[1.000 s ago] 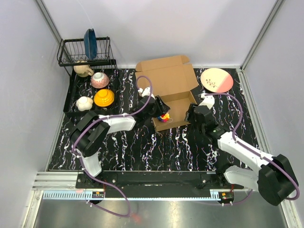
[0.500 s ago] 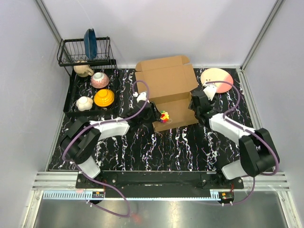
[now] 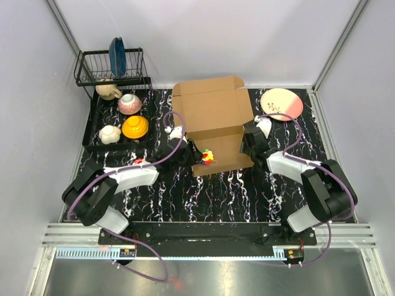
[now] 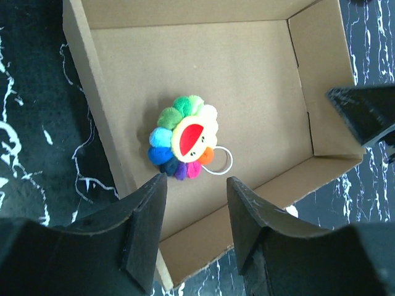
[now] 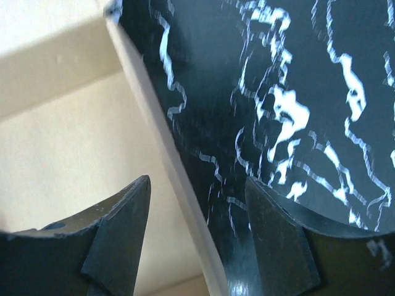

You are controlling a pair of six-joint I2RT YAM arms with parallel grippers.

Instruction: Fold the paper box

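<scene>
Top external view: the paper box (image 3: 213, 108) is shown at the middle of the surface (image 3: 216, 191), its lid still laid back open, as a second earlier. The left end effector (image 3: 194, 152) and right end effector (image 3: 248, 140) are held open at its side walls; closing is judged nearer.

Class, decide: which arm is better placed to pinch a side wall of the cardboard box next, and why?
Right, probably. The right gripper has its open fingers straddling a wall edge of the paper box, ready to close. The left gripper has its open fingertips framing the plush flower inside instead.
</scene>
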